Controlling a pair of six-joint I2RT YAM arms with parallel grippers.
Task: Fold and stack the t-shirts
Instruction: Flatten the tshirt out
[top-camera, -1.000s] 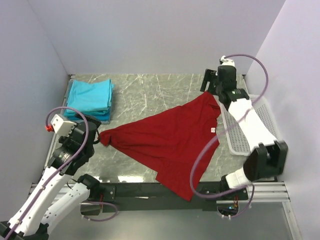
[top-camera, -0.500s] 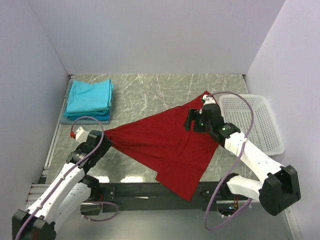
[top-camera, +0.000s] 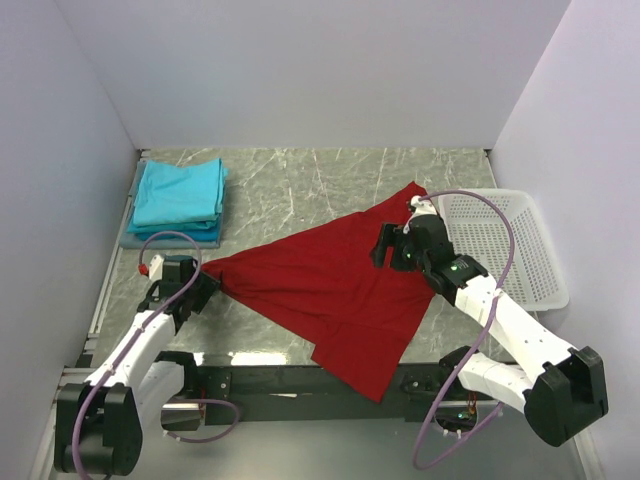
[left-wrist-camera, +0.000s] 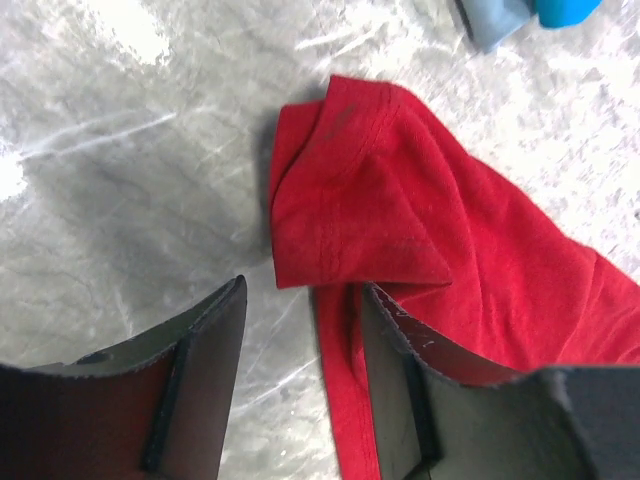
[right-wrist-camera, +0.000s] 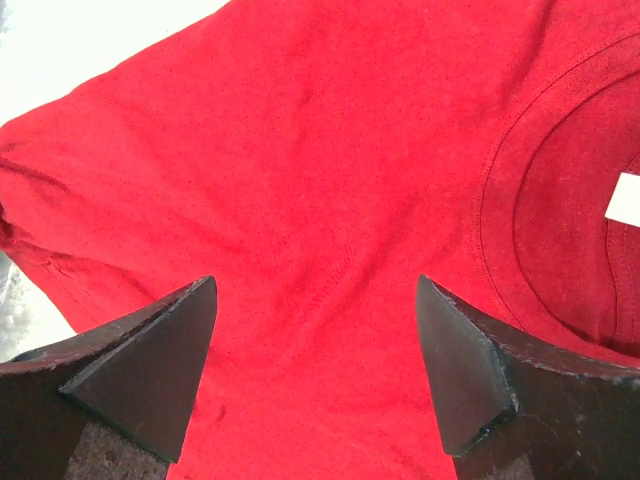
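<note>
The dark red t-shirt lies spread out and crumpled across the middle of the table. Its left sleeve tip sits just ahead of my left gripper. That gripper is low at the shirt's left end, jaws partly apart, with a strip of red hem lying between them against the right finger. My right gripper hovers wide open over the red cloth beside the collar, near the shirt's right corner. A stack of folded teal t-shirts rests at the back left.
A white lattice basket stands at the right edge, close behind my right arm. Walls enclose the table at the back and on both sides. Bare marble shows between the teal stack and the red shirt.
My left arm dropped low to the sleeve tip and its jaws narrowed. My right arm swung from the back right corner down onto the shirt near the collar, then barely moved.
</note>
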